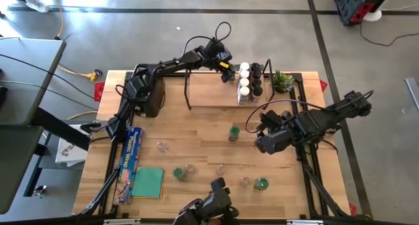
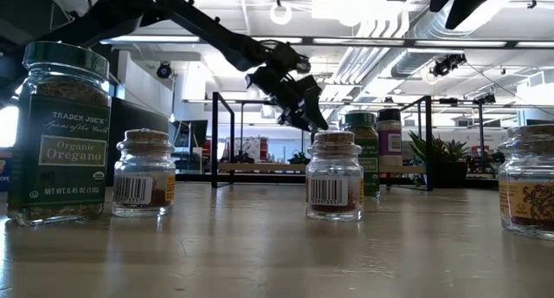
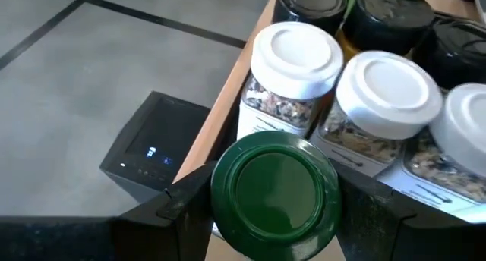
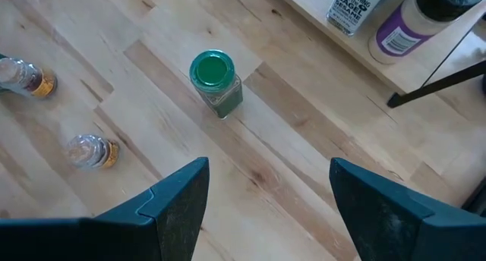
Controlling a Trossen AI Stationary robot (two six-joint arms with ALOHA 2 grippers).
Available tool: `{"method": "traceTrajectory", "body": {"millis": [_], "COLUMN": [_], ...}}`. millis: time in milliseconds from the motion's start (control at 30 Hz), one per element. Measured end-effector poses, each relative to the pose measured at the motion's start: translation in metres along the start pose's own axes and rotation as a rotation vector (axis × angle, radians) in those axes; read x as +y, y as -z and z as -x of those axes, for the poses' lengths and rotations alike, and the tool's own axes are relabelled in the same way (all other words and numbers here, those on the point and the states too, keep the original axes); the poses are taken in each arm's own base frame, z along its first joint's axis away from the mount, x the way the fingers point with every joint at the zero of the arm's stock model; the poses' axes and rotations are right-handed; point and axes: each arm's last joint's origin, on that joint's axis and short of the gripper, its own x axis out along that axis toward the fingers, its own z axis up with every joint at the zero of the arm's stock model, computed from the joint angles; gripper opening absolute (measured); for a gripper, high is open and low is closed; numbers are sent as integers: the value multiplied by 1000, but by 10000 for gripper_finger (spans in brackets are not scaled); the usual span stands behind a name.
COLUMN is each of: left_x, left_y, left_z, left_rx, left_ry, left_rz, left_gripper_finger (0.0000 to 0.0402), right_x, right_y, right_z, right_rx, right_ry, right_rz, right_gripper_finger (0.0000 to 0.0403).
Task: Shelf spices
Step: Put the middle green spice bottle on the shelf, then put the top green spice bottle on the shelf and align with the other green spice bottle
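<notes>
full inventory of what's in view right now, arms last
Shelf: one, light board with black end frames, far side of table.
Jars on shelf: a white-lidded row beside a dark-lidded row, right end.
Green-lidded jar: one, between the left gripper's fingers, beside the white-lidded row.
Loose jars on table: about seven, green-lidded or clear, centre and near edge.
Potted plant: one, green, right of shelf.
Toaster: one, dark, left of shelf.
Wrap box: one, blue, near left.
Cloth: one, teal, beside box.
Left gripper: over shelf.
Right gripper: open, above table right of centre.
</notes>
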Motion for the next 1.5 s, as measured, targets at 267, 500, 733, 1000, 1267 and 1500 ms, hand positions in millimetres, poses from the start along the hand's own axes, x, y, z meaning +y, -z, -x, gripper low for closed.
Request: {"method": "traceTrajectory", "body": {"millis": [267,500,733,1000,1267,1500], "left_x": [0,0,-1,-15,-114,-228], "left_y": [-3,-4,-8,-37,-59,-27], "left_z": [0,0,3,60,147,144], "left_rx": [-30,-42,-61,-50,51,45], "left_ry": [7,9,8,22,187,343], "left_rz": [-8,-12,-16,-20,-186,-250], "left_gripper_finger": [223,249,259,260,260,260], "right_x": [0,0,0,-1,-23,-28], "right_y": [0,0,0,-12,-1,14], "right_z": [0,0,0,18,38,44], "right_rx": [9,9,9,-54,-287,-330], "right_ry": [-4,-4,-6,-208,-82,-37], "right_rz": [1,1,0,145,2,-61], "right_gripper_finger": [268,268,268,268,268,268]}}
